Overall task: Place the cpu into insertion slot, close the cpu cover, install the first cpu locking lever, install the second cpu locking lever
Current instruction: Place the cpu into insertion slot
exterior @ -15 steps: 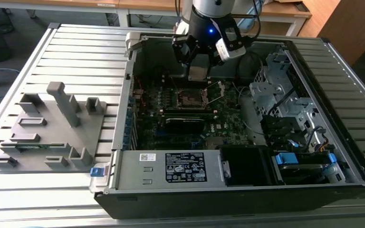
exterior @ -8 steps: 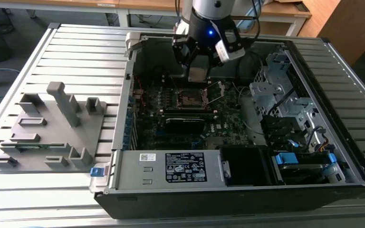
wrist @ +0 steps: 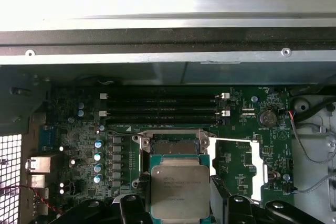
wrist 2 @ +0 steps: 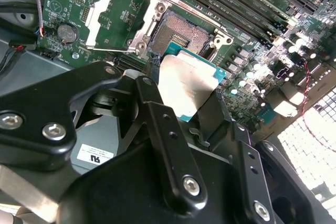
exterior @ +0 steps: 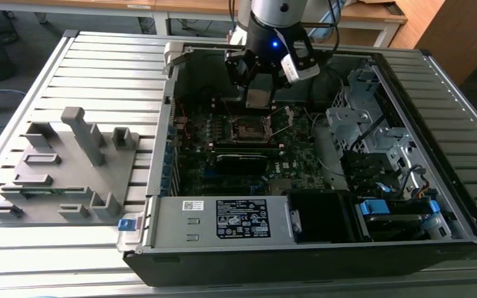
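– Exterior view first: where is the gripper (exterior: 258, 102) relative to the insertion slot (exterior: 247, 129)?

– Above it, inside the open computer case (exterior: 161, 161), a little off the slot's centre. It carries the cpu (exterior: 258, 94) flat, silver-grey top upward.

– What are the jaws doing?

– They are clamped on the cpu. In both wrist views a black finger (wrist 2: 157, 124) (wrist: 134, 208) presses each of two opposite edges, and the chip (wrist 2: 186, 85) (wrist: 180, 190) sits between them.

– Is the chip in the slot?

– No. In the second wrist view the slot (wrist 2: 178, 35) shows its dark centre bare inside the silvery rim, and the chip hangs clear of it, overlapping one edge. The first wrist view shows the same: the slot (wrist: 173, 142) is partly covered by the held chip.

– And the cpu cover?

– Swung open. The thin silvery frame (wrist 2: 113, 17) (wrist: 236, 166) lies beside the slot, joined to it along one edge; in the exterior view the cover (exterior: 283, 119) stands tilted at the slot's side.

– Anything else near the slot?

– Long memory slots (wrist: 163, 106) run along another edge of it, and a coin battery (wrist: 269, 117) sits past the open cover, farther from the slot.
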{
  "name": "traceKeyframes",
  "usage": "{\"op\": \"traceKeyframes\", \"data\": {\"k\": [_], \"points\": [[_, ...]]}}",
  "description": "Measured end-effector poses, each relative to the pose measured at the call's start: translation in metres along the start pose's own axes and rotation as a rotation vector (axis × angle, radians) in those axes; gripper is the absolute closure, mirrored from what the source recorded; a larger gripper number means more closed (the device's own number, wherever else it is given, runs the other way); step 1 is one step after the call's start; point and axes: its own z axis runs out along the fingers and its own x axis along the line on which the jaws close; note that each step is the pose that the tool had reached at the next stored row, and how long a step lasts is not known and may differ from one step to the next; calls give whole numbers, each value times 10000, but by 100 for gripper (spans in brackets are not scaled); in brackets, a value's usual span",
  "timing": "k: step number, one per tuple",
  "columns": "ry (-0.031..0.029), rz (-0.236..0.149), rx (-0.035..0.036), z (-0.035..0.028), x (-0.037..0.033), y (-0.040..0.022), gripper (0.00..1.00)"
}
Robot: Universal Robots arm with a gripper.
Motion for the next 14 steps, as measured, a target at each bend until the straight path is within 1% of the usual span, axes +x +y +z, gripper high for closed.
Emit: {"op": "traceKeyframes", "data": {"k": [14], "points": [[0, 0, -1, 30, -1, -3, 46]]}}
